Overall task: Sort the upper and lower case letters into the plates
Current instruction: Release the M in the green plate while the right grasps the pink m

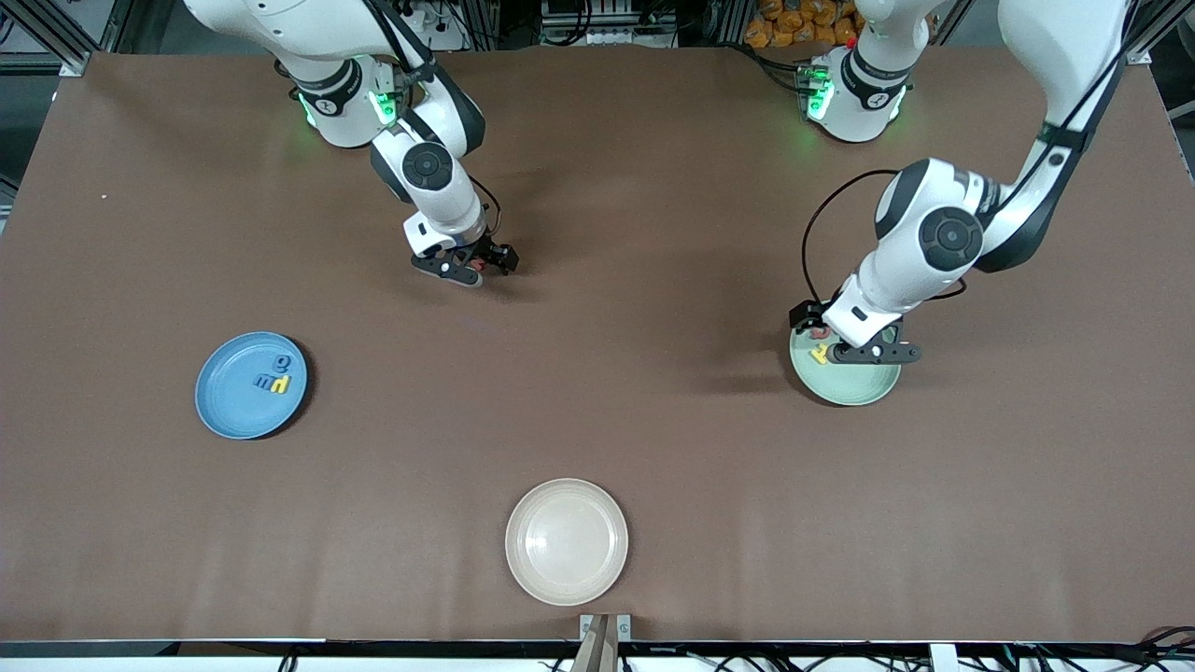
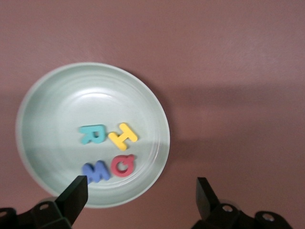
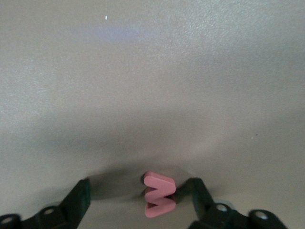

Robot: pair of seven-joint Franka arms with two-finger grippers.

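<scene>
While the left gripper hangs well above the mint green plate at the left arm's end of the table, its fingers stand wide apart with nothing between them, and four letters lie flat in the plate below: a teal R, a yellow H, a blue M and a red Q, grouped close together off the plate's middle. The right gripper is low over the bare brown table near the right arm's base, its fingers apart on either side of a pink letter w; whether the pads touch the letter cannot be told. The sky blue plate sits toward the right arm's end of the table, nearer the front camera than that gripper and well apart from it, and holds a few small letters in blue and yellow bunched near its rim. Both plates are round, shallow and matte, alike in size. A cream-white plate lies near the table's front edge, between the two coloured plates.
</scene>
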